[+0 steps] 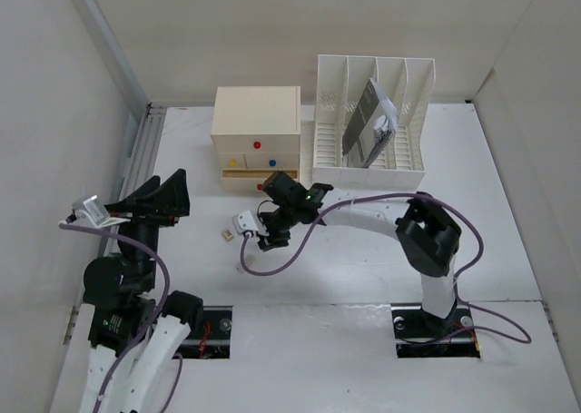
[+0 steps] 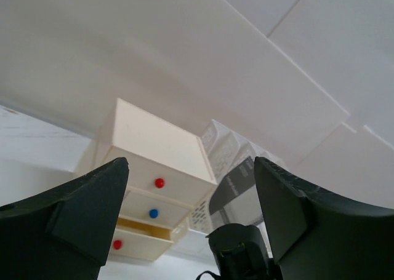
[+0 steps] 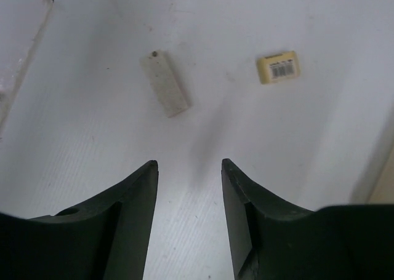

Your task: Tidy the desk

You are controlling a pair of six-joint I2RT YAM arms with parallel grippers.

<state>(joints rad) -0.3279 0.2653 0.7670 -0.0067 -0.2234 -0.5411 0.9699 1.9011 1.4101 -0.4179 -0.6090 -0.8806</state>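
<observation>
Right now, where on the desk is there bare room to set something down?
Bare desk right of the right arm, in front of the file rack. Also left of the drawer box. Crowded before it: right gripper, eraser, white block.

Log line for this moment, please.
left gripper: open, empty | right gripper: open over desk, empty | eraser: loose on desk | bottom drawer: ajar
</observation>
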